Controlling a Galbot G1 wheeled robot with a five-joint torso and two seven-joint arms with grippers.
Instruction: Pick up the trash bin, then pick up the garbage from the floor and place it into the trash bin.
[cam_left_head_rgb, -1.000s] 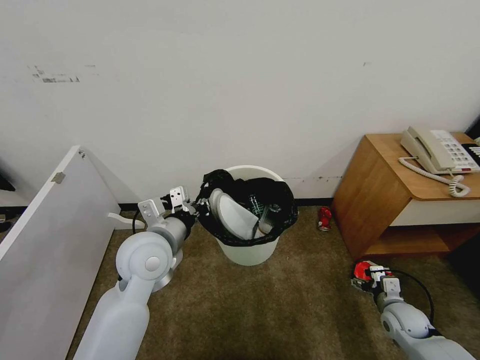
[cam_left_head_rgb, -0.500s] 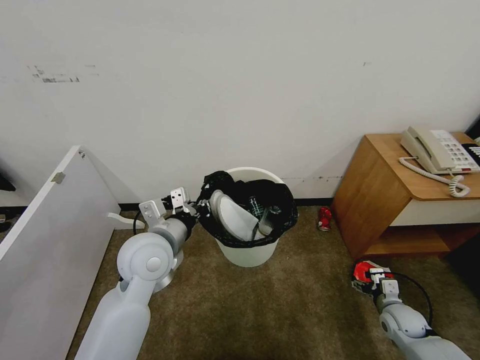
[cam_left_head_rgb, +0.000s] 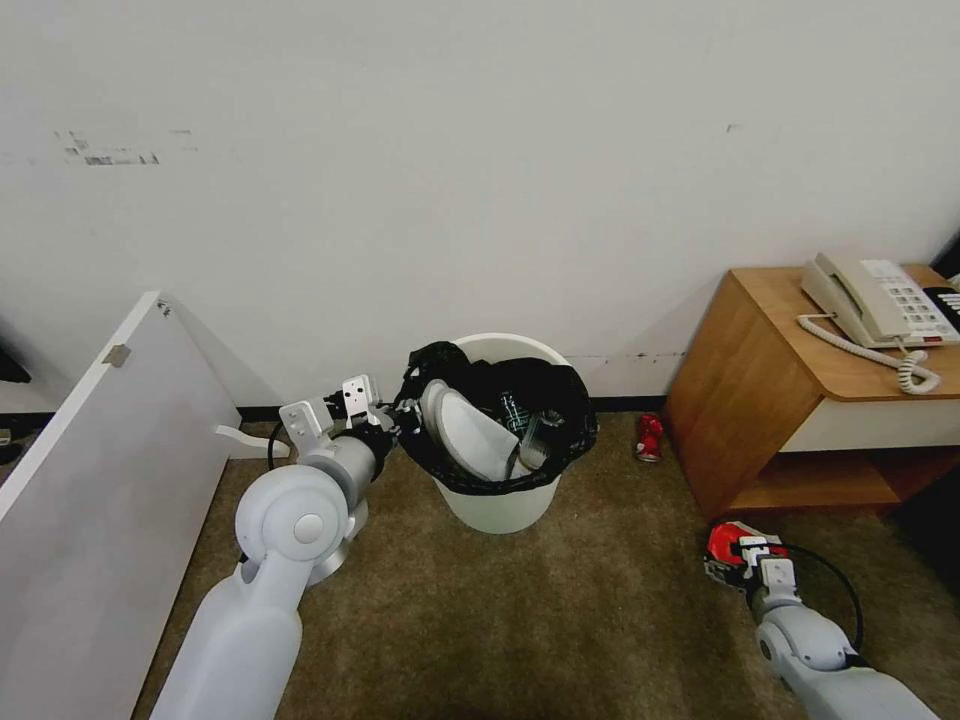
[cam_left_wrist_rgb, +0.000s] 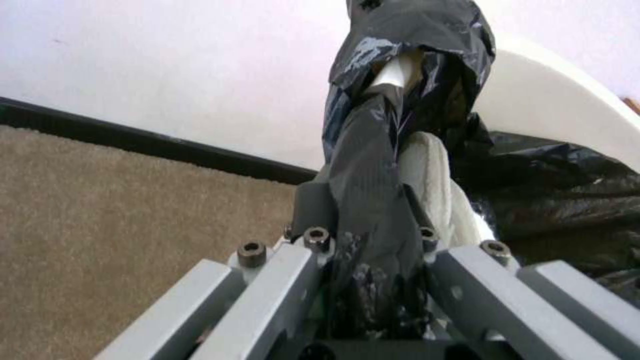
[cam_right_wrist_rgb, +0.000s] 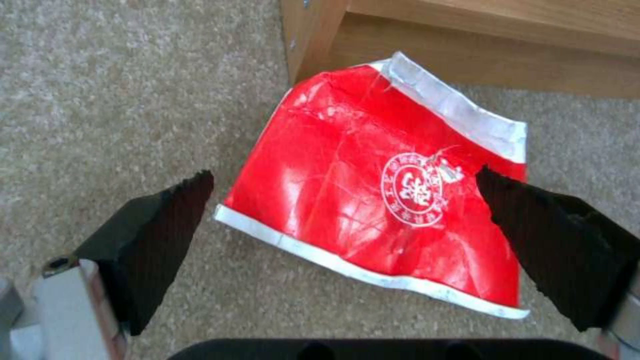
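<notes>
The trash bin (cam_left_head_rgb: 497, 505) is a white bucket with a black bag over its rim, standing on the carpet by the wall. A white slipper (cam_left_head_rgb: 462, 432) and a small bottle (cam_left_head_rgb: 514, 410) lie inside it. My left gripper (cam_left_head_rgb: 400, 420) is shut on the bag-covered rim (cam_left_wrist_rgb: 373, 165) at the bin's left side. The red packet (cam_right_wrist_rgb: 380, 185) lies flat on the carpet near the wooden table's corner. My right gripper (cam_right_wrist_rgb: 343, 177) hangs open over it, one finger on each side, not touching. In the head view the right gripper (cam_left_head_rgb: 737, 553) hides most of the packet. A red can (cam_left_head_rgb: 650, 437) lies by the wall.
A wooden side table (cam_left_head_rgb: 770, 400) with a beige telephone (cam_left_head_rgb: 875, 300) stands close on the right. A white panel (cam_left_head_rgb: 90, 480) leans at the left. The wall runs just behind the bin. Open carpet lies in front of the bin.
The right gripper has shifted slightly toward me over the red packet. The left gripper and the bin have barely moved.
</notes>
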